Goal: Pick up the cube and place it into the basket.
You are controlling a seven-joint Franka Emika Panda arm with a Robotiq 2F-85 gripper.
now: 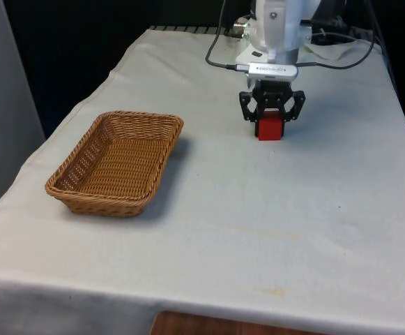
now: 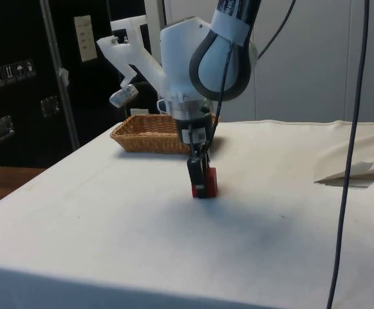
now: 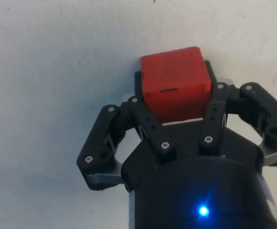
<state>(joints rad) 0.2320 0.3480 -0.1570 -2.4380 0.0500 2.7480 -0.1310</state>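
Covering table — creased white cloth (image 1: 272,209)

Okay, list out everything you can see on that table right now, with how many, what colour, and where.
Cube: one, red, on the white cloth between the gripper's fingers, towards the far end of the table.
Wicker basket: one, light brown, rectangular, nothing inside, on the front view's left, well apart from the cube.
Tablecloth: one, white, covering the whole table.
Cables: black, running from the arm at the far end.
Gripper: one, black, two-finger, shut on the cube, which appears to sit on the cloth.
Arm: one, white, directly above the cube.
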